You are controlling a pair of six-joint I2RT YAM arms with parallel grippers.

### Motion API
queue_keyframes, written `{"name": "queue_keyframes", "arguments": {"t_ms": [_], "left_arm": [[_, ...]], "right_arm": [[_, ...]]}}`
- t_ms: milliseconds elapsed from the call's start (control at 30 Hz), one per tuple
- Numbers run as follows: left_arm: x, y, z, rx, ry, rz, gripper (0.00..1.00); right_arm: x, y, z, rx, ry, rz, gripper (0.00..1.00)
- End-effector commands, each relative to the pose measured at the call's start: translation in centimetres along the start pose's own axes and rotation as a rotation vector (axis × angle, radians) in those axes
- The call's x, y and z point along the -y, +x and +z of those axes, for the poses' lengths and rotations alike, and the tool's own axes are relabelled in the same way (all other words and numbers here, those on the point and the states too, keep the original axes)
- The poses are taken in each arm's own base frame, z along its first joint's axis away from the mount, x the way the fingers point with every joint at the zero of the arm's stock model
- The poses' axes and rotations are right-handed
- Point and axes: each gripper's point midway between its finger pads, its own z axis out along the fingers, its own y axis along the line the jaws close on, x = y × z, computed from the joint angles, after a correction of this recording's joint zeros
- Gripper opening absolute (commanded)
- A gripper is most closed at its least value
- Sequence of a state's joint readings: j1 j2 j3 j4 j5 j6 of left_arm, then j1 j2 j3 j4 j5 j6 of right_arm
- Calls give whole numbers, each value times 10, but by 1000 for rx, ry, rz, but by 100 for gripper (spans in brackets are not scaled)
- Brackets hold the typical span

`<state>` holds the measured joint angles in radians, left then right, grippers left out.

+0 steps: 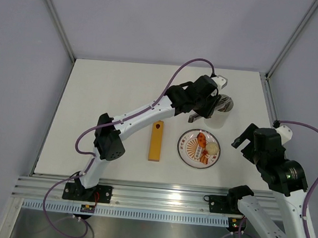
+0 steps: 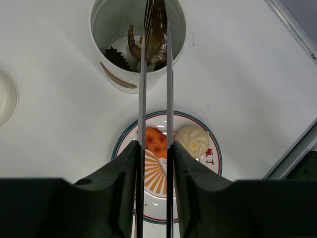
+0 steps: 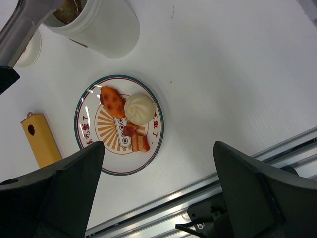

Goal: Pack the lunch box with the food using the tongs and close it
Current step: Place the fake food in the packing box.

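Grey metal tongs (image 2: pixel 142 99) sat clamped in the left gripper (image 2: pixel 155 148), its jaws squeezed partway in on both tong arms. The tong tips reached ahead of that gripper into the lunch box (image 2: pixel 113 78), with a dark brown piece (image 2: pixel 156 34) between them; can't tell if it was actually pinched. More dark food lay in the tub. The plate (image 2: pixel 210 171) was under the gripper, carrying an orange-red piece (image 2: pixel 155 141) and a pale bun (image 2: pixel 192 140). The right gripper (image 3: pixel 156 148) hung spread wide, holding nothing. The same plate was just ahead of its fingers, the orange bar (image 3: pixel 40 141) off to one side, and the lunch box farther ahead.
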<state>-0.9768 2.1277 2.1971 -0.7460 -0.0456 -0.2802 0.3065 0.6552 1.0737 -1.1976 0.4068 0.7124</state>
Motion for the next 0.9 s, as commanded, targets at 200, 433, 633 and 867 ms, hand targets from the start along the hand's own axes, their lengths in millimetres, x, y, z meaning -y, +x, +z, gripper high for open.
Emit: {"name": "queue_keyframes", "arguments": {"t_ms": [200, 433, 633, 867], "left_arm": [[15, -45, -28, 139, 72, 1, 38], [24, -62, -64, 200, 94, 4, 34], [28, -54, -110, 230, 75, 10, 34], [18, 11, -128, 125, 45, -55, 34]], "right_arm": [[-1, -11, -4, 37, 5, 26, 100], [-3, -12, -5, 37, -3, 29, 99], [-3, -11, -4, 38, -2, 32, 99], [-4, -9, -3, 35, -10, 35, 99]]}}
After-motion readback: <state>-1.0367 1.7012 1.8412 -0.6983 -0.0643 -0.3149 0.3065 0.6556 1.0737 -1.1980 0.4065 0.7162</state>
